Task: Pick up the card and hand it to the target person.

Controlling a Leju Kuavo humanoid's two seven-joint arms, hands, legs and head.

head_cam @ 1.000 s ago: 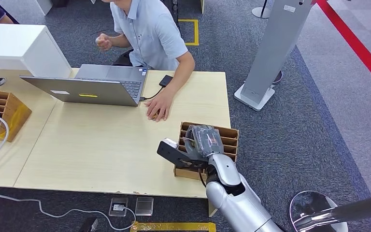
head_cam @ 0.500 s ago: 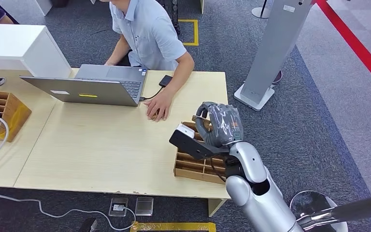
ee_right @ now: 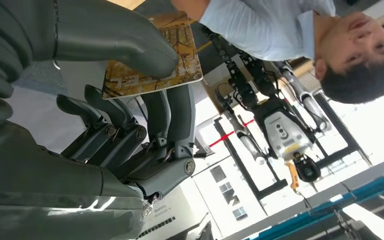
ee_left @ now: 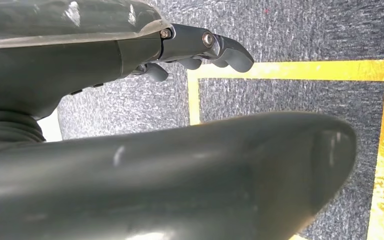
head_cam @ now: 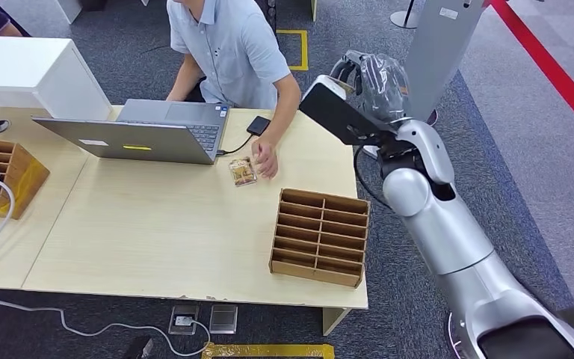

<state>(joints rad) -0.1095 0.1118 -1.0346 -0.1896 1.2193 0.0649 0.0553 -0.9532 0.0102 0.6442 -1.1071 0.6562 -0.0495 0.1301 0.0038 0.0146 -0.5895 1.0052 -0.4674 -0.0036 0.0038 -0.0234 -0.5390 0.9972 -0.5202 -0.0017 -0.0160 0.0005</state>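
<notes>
My right hand (head_cam: 370, 81) is raised high over the table's far right corner, close to the seated person (head_cam: 232, 52). In the right wrist view its thumb (ee_right: 130, 45) presses a gold-patterned card (ee_right: 180, 55) against the fingers (ee_right: 172, 117), so the card is held. A second, similar card (head_cam: 243, 171) lies flat on the table beside the person's hand (head_cam: 267, 158). My left hand (ee_left: 190, 42) hangs over grey carpet with its fingers out and nothing in it.
A slotted wooden box (head_cam: 320, 236) stands at the table's near right. An open laptop (head_cam: 142, 134) and a small black box cabled to it lie before the person. Another wooden box (head_cam: 0, 168) stands far left, and a white kiosk stand (head_cam: 422, 67) behind my right arm.
My right hand has risen from the slotted box up towards the person, carrying the card. The person's hand has slid aside, uncovering the card on the table.
</notes>
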